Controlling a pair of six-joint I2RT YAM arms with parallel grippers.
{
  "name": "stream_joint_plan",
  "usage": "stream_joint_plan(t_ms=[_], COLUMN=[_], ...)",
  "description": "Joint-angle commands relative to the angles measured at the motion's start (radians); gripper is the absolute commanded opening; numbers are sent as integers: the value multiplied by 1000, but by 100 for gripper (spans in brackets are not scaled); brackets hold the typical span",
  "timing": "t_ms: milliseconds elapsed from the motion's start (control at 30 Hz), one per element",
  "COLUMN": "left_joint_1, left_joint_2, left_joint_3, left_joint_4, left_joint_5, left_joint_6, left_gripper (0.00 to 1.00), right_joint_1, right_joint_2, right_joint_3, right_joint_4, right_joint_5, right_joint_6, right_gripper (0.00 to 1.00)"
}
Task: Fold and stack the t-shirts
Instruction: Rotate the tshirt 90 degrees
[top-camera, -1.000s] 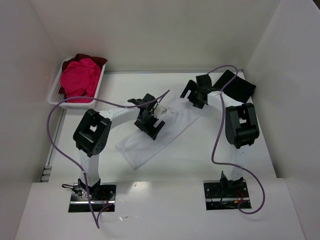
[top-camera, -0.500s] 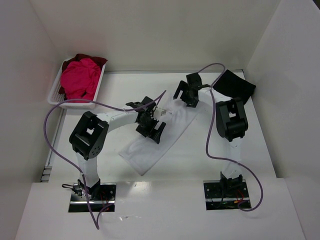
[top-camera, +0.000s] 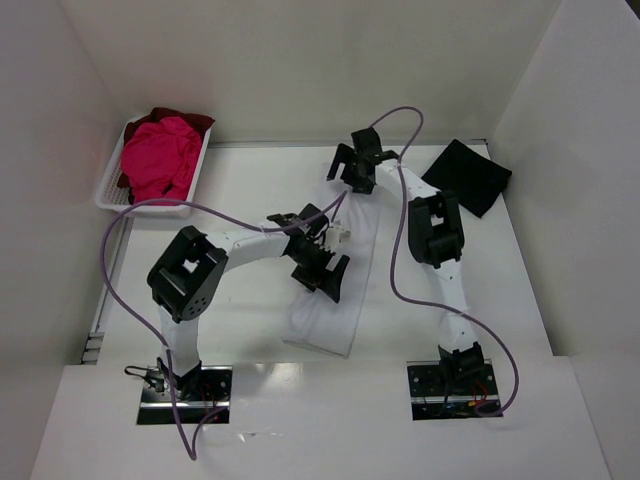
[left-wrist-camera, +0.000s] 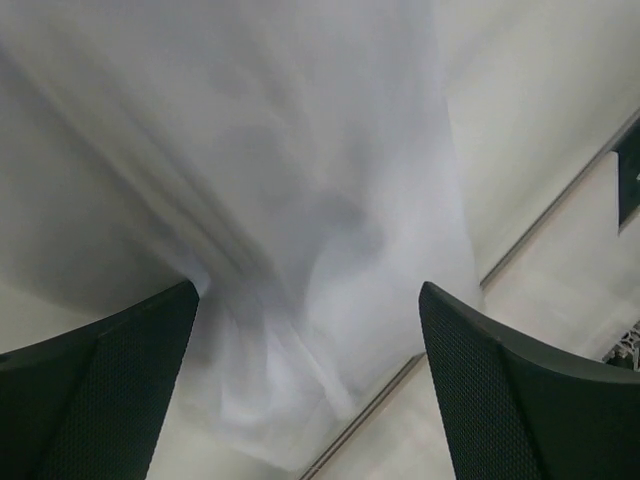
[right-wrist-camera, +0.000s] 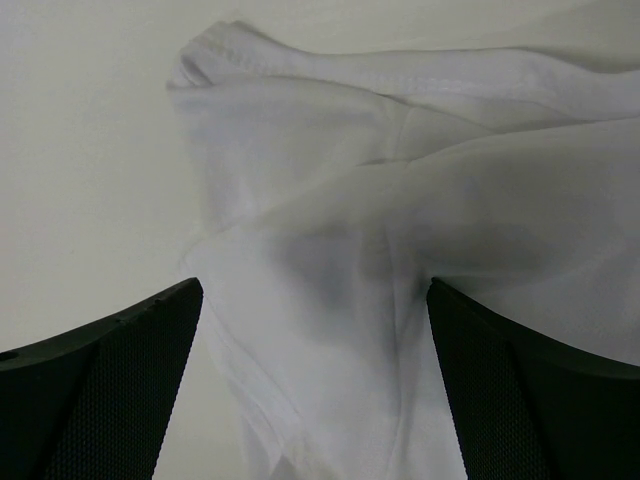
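Our left fingers (top-camera: 326, 276) hang spread wide over the middle of the white t-shirt (top-camera: 325, 322), a long folded strip on the worktop (top-camera: 500, 280), grasping nothing. Our right fingers (top-camera: 351, 172), equally released, press down on its far end. The black t-shirt (top-camera: 468, 176) lies far right on the worktop; the pink t-shirt (top-camera: 158, 158) and dark red t-shirt (top-camera: 196, 120) sit in the white basket (top-camera: 140, 206) at far left.
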Motion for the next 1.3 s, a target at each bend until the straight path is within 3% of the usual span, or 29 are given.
stream_joint_plan(t_ms=[0,267,400,633,867,1000,1100,1233,1267], left_joint_1=[-31,-31,-31,-31,-10,-10,-19,-19,-19], left_joint_2=[64,-43,-149,-367,-543,-641,-677,-697,-697], left_joint_3=[-45,-116,-61,-54,-185,-324,-406,-441,-441], left_joint_4=[-25,20,-29,-31,38,136,167,176,176], left_joint_5=[44,-73,-217,-490,-533,-470,-433,-413,-423], left_joint_6=[-73,-154,-174,-251,-346,-412,-432,-432,-443], left_gripper=[100,100,100,100,100,100,100,97,97], right_joint_1=[62,72,72,72,72,72,72,72,72], right_joint_2=[56,68,-58,-436,-725,-842,-865,-851,-842], right_joint_3=[107,153,118,-144,-529,-779,-857,-925,-925], right_joint_4=[-61,-61,-21,92,155,209,238,260,260], right_joint_5=[-1,8,34,72,111,111,111,89,76], right_joint_6=[-36,-24,-65,-105,-99,-64,-36,-36,-36], right_gripper=[99,99,99,100,100,87,72,43,40])
